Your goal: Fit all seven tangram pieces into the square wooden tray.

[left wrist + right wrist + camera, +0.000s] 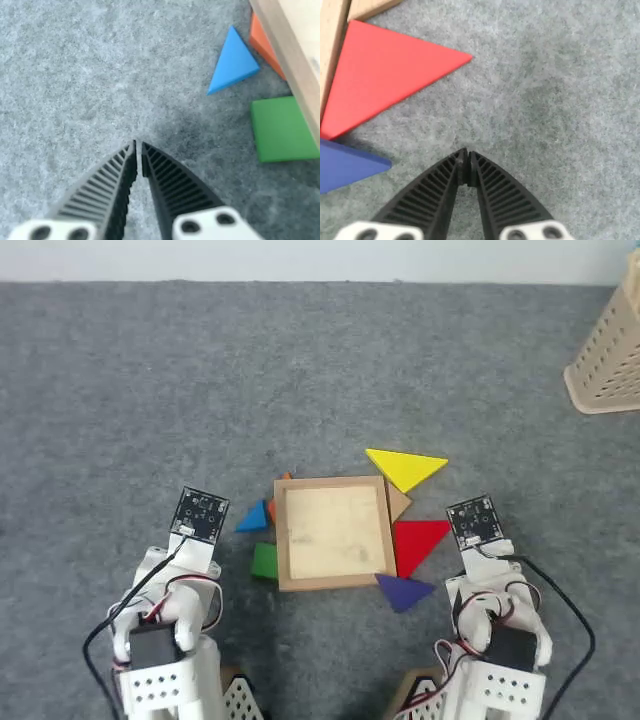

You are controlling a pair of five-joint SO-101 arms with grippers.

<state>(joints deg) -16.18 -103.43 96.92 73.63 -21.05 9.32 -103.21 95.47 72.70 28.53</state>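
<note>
The left arm point(185, 580) sits low at the near left of the grey carpet point(150, 390), and its left gripper point(138, 144) hangs over bare carpet with the two ribbed fingers drawn together, only a hairline slit between the tips, nothing pinched. Just ahead of it lies a small light-blue triangle point(233, 62) and, nearer the arm, a green square point(280, 129) lying flat against the left side of the tray. An orange piece point(265, 45) peeks out along that same side, tight to the wood and partly hidden by it, so I cannot tell its shape. The square wooden tray point(282, 540) lies flat in the middle between the two arms, with all seven pieces outside it. Off its far right corner lies a large yellow triangle point(403, 467), close to the rim. A plain wooden triangle point(398, 504) touches the tray's right side, the big red triangle point(385, 75) lies along that side just below it, and a dark-blue triangle point(345, 167) sits by the near right corner, right beside the red one. The right gripper point(467, 153) hovers over carpet beside the red triangle, apart from it, its fingers pressed together at the tips. The right arm point(495, 610) sits at the near right. At the far right edge stands a pale perforated basket point(605, 350), well apart from everything.
</note>
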